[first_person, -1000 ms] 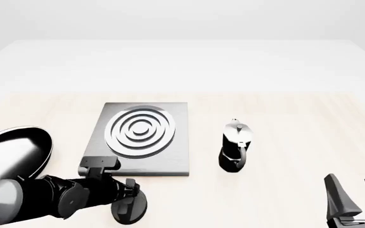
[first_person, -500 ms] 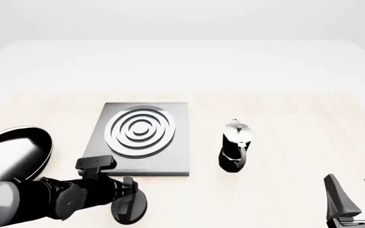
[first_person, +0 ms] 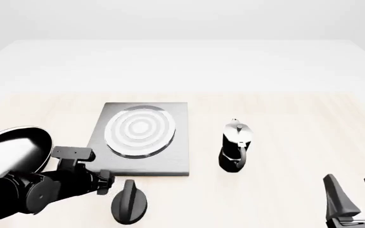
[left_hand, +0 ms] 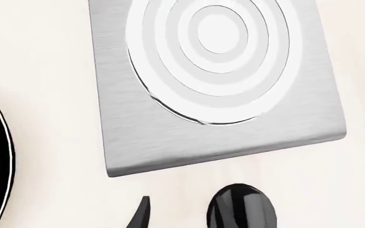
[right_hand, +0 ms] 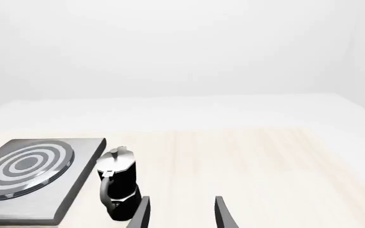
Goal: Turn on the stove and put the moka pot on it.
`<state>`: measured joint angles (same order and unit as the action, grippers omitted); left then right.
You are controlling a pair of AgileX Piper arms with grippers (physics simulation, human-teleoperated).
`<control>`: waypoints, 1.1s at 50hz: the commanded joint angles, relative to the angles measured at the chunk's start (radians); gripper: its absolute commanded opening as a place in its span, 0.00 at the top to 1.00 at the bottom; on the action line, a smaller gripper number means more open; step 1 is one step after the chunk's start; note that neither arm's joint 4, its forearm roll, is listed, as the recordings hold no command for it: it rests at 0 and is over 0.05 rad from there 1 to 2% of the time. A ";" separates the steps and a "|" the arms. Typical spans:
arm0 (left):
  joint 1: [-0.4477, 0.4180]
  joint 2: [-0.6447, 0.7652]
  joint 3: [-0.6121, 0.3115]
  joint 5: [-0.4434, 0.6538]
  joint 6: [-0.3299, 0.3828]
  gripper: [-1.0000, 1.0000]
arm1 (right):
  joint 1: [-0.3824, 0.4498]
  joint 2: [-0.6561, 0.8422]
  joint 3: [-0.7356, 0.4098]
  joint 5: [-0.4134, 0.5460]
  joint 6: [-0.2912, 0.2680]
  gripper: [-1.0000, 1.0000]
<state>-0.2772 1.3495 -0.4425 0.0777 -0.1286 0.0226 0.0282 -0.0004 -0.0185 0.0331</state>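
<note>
The pale wooden table carries a flat square dark-grey stove slab with pale concentric rings at centre-left. At its 8 o'clock lies a glossy black frying pan. The small black faceted moka pot with silver lid stands at the slab's 3 o'clock, apart from it. The black ridged round knob sits at 6 o'clock. The left gripper hangs just beside the knob, touching nothing; its opening cannot be told. The right gripper is spread wide, empty.

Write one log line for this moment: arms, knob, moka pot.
left gripper: beside knob, apart | right gripper: open, idle | moka pot: upright on table, right of stove
</note>
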 commanded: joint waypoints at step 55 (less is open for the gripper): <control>0.247 -1.349 0.395 -0.047 0.090 0.00 | 0.328 0.758 -0.499 0.072 0.126 0.00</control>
<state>-0.0527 0.0938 -0.0760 0.0281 -0.0439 0.3261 0.6926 -0.4730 0.0769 0.1288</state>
